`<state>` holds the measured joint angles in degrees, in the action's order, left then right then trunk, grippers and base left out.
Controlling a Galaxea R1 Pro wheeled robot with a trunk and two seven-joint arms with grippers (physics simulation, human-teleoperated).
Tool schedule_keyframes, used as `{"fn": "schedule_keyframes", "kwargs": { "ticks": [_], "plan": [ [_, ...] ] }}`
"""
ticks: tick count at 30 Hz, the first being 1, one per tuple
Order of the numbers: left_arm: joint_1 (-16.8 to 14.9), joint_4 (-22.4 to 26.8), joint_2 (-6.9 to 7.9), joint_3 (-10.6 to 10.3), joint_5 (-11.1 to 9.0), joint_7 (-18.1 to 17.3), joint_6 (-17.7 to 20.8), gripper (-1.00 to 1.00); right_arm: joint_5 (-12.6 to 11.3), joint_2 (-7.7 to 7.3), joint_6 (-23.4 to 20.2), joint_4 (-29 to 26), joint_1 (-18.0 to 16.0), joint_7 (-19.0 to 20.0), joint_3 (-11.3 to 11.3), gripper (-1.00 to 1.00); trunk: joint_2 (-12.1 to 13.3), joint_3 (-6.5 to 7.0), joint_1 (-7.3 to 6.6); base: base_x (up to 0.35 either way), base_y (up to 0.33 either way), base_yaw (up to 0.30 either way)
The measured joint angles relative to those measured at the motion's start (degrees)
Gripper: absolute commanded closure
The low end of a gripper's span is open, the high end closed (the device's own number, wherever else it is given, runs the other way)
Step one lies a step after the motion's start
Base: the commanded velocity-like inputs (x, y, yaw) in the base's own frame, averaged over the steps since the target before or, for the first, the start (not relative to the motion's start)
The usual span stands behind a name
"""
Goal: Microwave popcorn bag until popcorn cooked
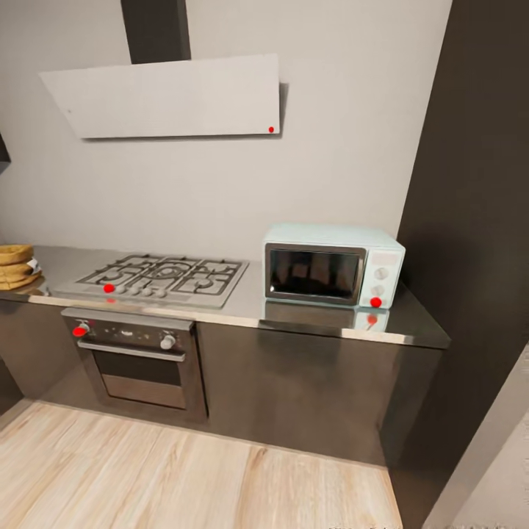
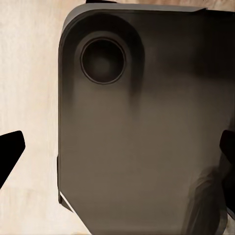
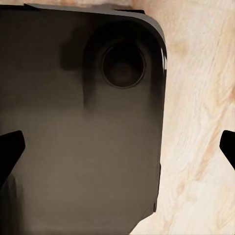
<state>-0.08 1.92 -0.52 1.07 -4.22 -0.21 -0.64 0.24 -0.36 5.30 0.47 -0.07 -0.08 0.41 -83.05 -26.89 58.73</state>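
The pale mint microwave stands on the grey countertop at the right end, its dark glass door closed, two dials and a red round button on its right side. At the head view's left edge lies the tan-yellow popcorn bag with horizontal folds, partly cut off by the frame. In the left wrist view my left gripper is open, its dark fingertips far apart over my own dark base. My right gripper is likewise open, with nothing between its fingertips.
A gas hob sits in the countertop's middle, over a built-in black oven with a red knob. A pale hood hangs on the wall. A dark tall panel bounds the right. Light wood floor lies in front.
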Motion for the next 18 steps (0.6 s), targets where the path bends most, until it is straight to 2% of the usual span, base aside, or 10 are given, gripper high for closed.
{"fn": "schedule_keyframes", "kwargs": {
  "ticks": [18],
  "plan": [
    [0.00, -0.01, 0.00, 0.01, 0.00, -0.02, 0.00, -1.00, 0.00, 0.03, 0.00, 0.00, 0.00, 0.00, 0.00, -1.00, 0.00, 0.00, 0.00, 0.000, 0.000, -0.190]
  ]
}}
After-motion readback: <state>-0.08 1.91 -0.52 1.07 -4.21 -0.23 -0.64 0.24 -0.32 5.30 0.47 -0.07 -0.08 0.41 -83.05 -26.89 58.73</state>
